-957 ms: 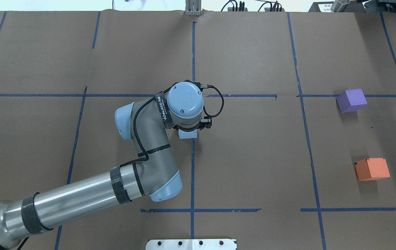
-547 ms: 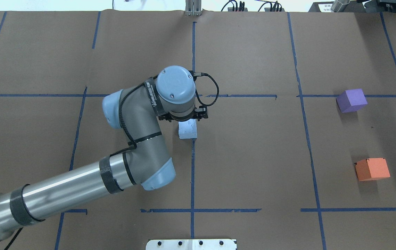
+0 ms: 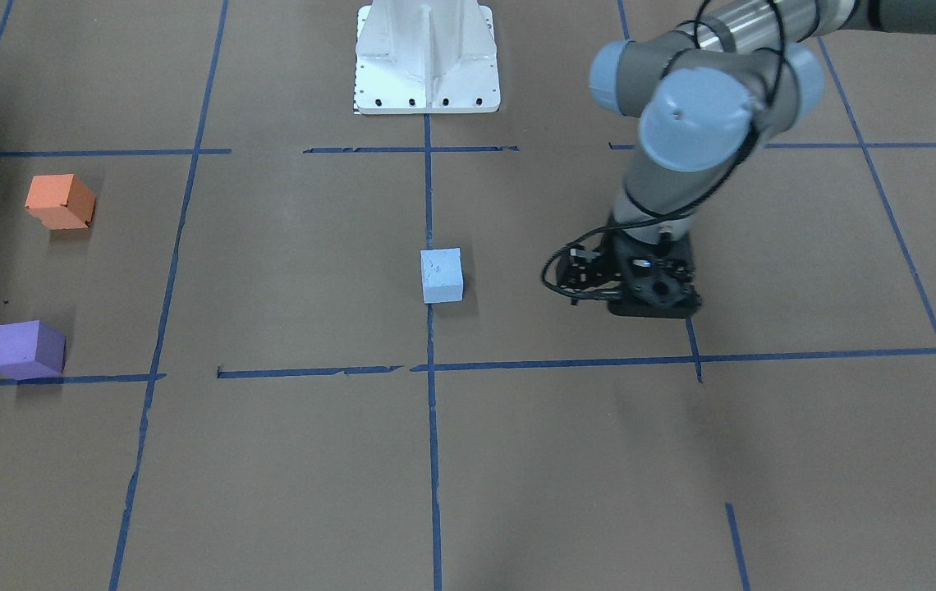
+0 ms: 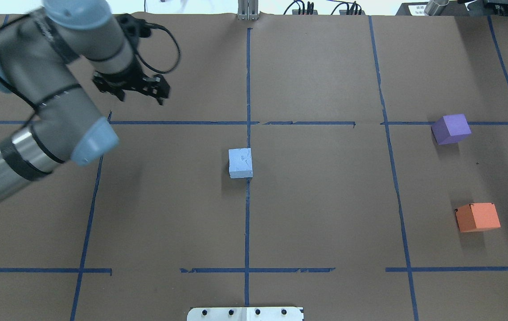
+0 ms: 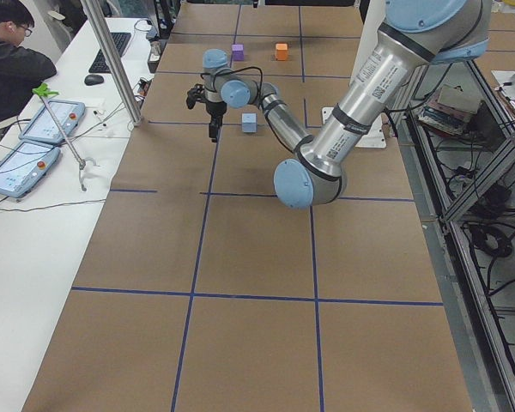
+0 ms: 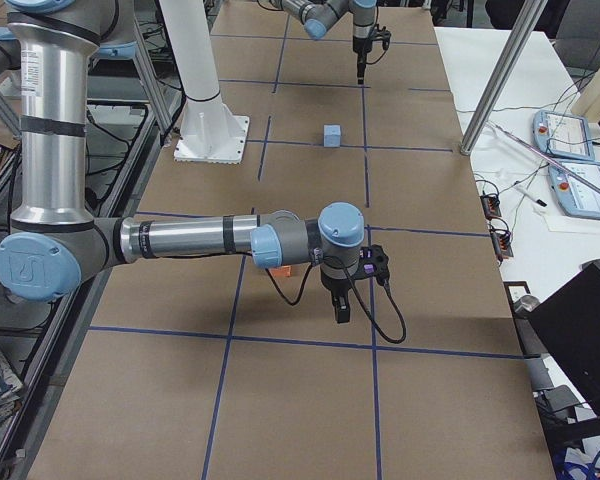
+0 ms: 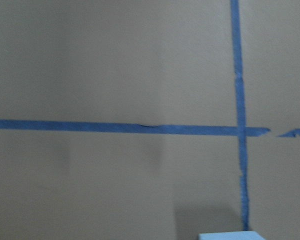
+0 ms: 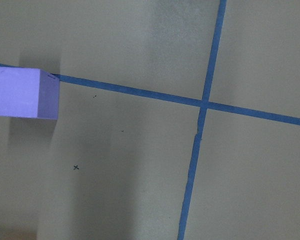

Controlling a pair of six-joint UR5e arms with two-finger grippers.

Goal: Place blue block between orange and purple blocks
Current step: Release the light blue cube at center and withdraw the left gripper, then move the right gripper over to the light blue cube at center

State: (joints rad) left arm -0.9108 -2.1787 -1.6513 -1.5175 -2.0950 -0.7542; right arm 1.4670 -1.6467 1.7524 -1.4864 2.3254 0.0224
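Note:
The light blue block point(image 4: 240, 163) sits alone on the brown paper at the centre tape line, also seen from the front point(image 3: 442, 276); its top edge shows at the bottom of the left wrist view point(image 7: 230, 236). The purple block point(image 4: 451, 129) and the orange block point(image 4: 477, 217) stand apart at the far right, with a bare gap between them. My left gripper point(image 4: 141, 99) is open and empty, raised, well left of and beyond the blue block. My right gripper point(image 6: 342, 316) hangs near the purple block point(image 8: 24, 93); I cannot tell whether it is open or shut.
The white base plate point(image 4: 245, 313) lies at the table's near edge. Blue tape lines point(image 4: 247, 89) grid the paper. A side table with tablets point(image 5: 34, 146) and a seated operator point(image 5: 9, 51) runs along the far side.
My left gripper was down over the blue block, then lifted off it and swung far left and away. The blue block stayed in place, now fully uncovered.

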